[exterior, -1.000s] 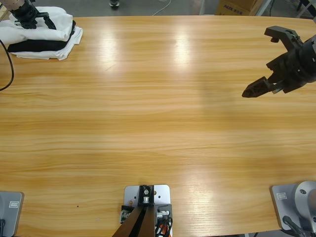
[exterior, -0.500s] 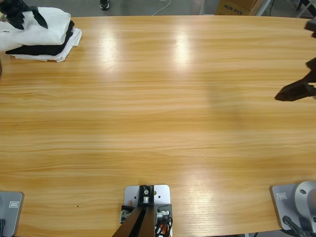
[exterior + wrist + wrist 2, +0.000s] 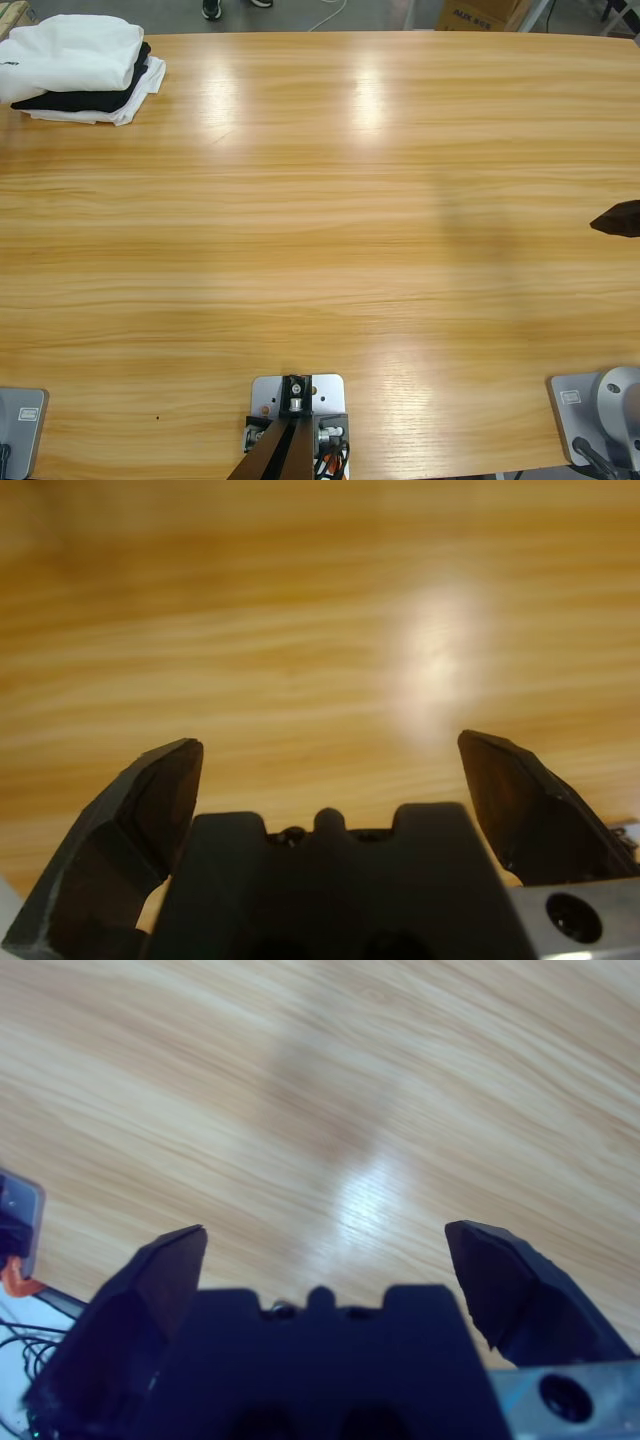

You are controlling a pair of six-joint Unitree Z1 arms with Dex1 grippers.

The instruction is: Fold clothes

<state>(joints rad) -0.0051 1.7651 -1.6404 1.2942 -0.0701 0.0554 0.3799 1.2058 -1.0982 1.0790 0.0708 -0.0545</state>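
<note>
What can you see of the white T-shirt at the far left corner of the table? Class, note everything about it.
The white T-shirt is plain, soft-looking cotton, folded into a thick, rounded bundle. It lies on top of a stack at the table's far left corner, resting on a folded black garment, which sits on a smaller folded white cloth. A small dark mark shows near its left edge; whether that is lettering cannot be told. No hand touches it.

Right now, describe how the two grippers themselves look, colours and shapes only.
The left gripper has two matte black jaws, broad and wedge-shaped with angled faces, rising either side of a blocky black body with a notched top edge. A silver-grey plate with a dark round hole sits at its lower right. The right gripper looks the same: black wedge jaws, black body, grey plate.
</note>
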